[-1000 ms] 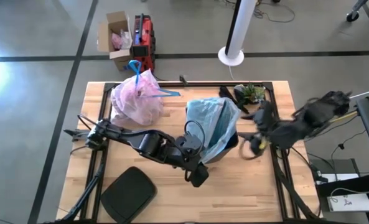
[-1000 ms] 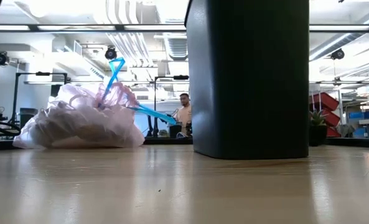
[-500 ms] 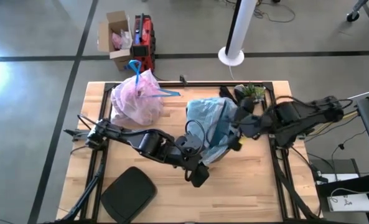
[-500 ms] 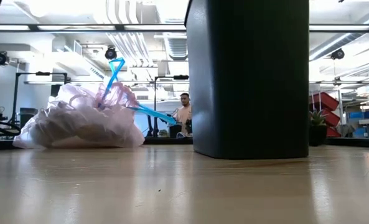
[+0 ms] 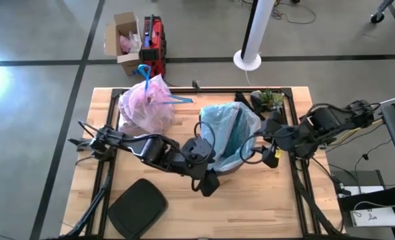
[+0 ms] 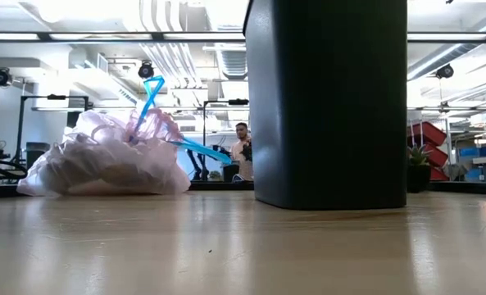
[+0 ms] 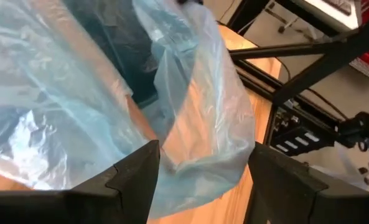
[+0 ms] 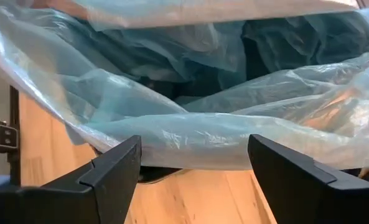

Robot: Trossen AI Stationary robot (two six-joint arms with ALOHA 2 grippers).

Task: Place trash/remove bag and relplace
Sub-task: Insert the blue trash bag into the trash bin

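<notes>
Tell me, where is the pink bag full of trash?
In the high view the tied pink bag sits on the table's far left part, beside the black bin lined with the light blue bag.

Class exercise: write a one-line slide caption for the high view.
Both grippers, left and right, open at the light blue bag lining the bin; the tied pink bag sits aside.

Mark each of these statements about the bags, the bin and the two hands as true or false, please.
1. The pink bag is tied with a blue drawstring. True.
2. The blue bag lies flat on the table. False: it hangs in the black bin.
3. Both hands are at the blue bag. True: the left hand and the right hand are open at its rim.
4. The bin lid is on the bin. False: it lies on the table.
</notes>
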